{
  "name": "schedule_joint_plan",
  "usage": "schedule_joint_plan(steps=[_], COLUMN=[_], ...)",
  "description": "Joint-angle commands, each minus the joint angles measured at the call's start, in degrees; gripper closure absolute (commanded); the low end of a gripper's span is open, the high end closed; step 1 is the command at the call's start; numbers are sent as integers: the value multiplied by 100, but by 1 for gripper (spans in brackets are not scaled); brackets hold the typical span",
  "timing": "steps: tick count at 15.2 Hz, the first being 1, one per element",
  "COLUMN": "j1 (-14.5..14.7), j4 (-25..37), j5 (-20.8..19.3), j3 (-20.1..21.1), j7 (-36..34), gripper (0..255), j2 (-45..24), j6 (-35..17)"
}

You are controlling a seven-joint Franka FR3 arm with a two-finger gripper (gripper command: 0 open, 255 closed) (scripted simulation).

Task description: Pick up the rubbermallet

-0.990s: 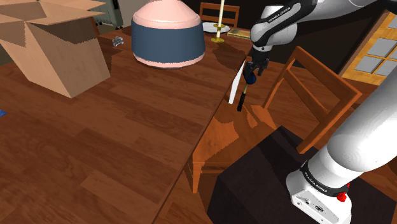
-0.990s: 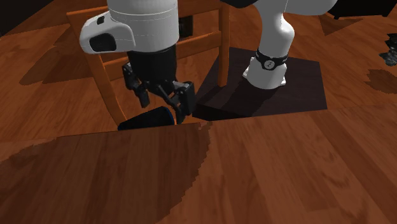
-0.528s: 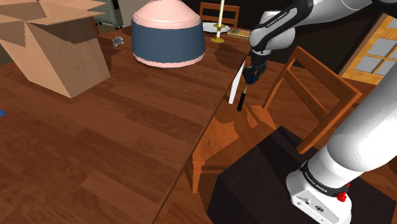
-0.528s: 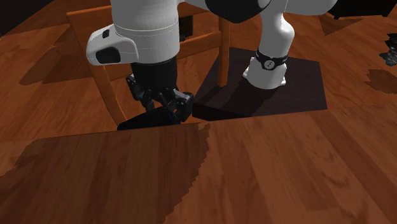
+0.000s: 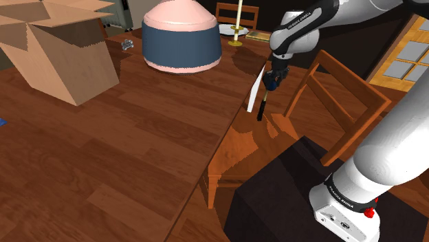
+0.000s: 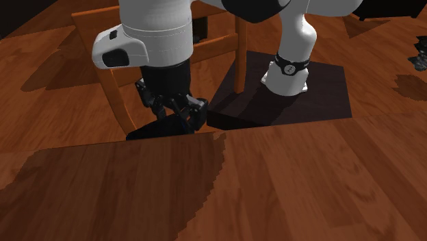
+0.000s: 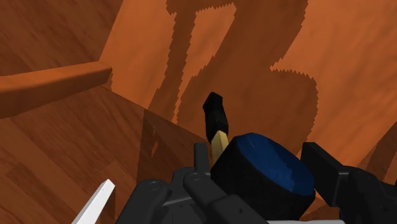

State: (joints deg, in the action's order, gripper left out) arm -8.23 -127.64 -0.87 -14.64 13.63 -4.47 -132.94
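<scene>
The rubber mallet (image 7: 264, 159) has a dark blue head, a tan neck and a black grip. My gripper (image 7: 257, 184) is shut on the head, one black finger (image 7: 321, 167) pressing each side, and the handle points away from the hand. In the shoulder view the gripper (image 5: 271, 80) hangs just off the wooden table's (image 5: 137, 137) right edge, and the mallet's black grip (image 5: 261, 110) slants down below it. The second exterior view has the gripper (image 6: 183, 115) clasped over the dark mallet head (image 6: 154, 129) at the table's far edge.
A white flat strip (image 5: 255, 91) leans at the table edge beside the mallet. A wooden chair (image 5: 330, 96) stands close under the gripper. On the table are a cardboard box (image 5: 58, 51), a big pink and blue vessel (image 5: 181, 38) and a candlestick (image 5: 237, 31). The dark stand (image 5: 295, 199) is lower right.
The fingers have closed from wide apart onto the mallet's head, and the hand has turned slightly. Over the last half second nothing has visibly moved.
</scene>
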Motion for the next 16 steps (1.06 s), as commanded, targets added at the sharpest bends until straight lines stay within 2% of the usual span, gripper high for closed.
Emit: schedule_joint_plan(steps=[1, 14, 16], j1=[5, 24, 24], j4=[43, 526, 532], j5=[-21, -159, -160], j3=[0, 7, 7], j7=[-15, -96, -96], gripper=[255, 255, 255], j2=[64, 572, 577], j6=[109, 1086, 1097])
